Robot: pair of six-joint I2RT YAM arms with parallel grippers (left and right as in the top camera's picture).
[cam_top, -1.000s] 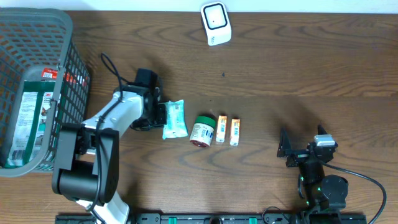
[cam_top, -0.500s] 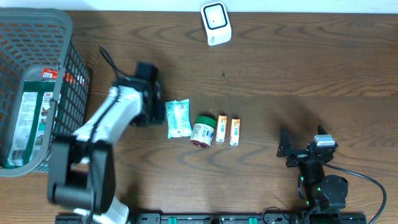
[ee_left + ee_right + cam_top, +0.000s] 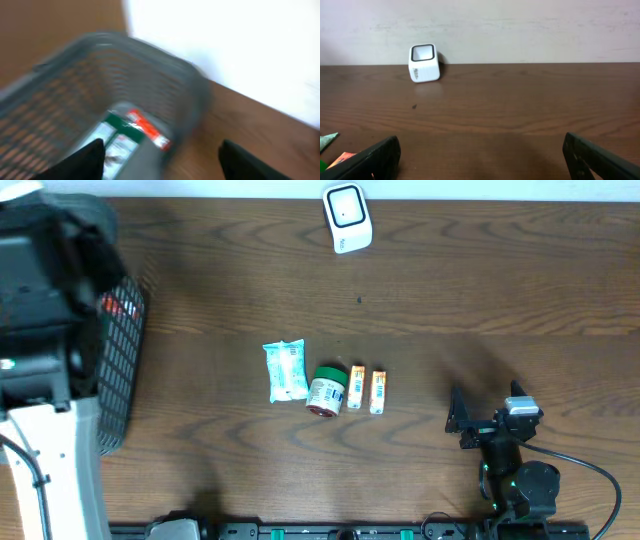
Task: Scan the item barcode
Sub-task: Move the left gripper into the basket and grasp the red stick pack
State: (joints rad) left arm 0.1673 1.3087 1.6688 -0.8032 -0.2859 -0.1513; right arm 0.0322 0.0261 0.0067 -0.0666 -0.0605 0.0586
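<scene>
Inside the grey mesh basket [image 3: 60, 100] at the left edge of the desk [image 3: 450, 290] lies a flat packet [image 3: 131, 131] printed white, green and red. Treat it as the likely next item. The view is blurred, so its barcode face cannot be read.

The left pincer [image 3: 160, 156] hangs above the basket with its fingers spread and nothing between them. The step in hand is judged to be fetching an item; no scan is under way. Your next move calls for lowering between the basket walls, gripping the packet by its thin edges, and carrying it to the scanner [image 3: 347, 217], a white rounded block with a dark window at the middle of the far edge.

At mid-desk sits a row: a soft crinkled white-and-green pouch [image 3: 283, 371], a squat green-lidded jar [image 3: 325, 390] and two small orange boxes [image 3: 366, 389].

The right pincer [image 3: 480, 150] rests spread and empty near the front right corner.
</scene>
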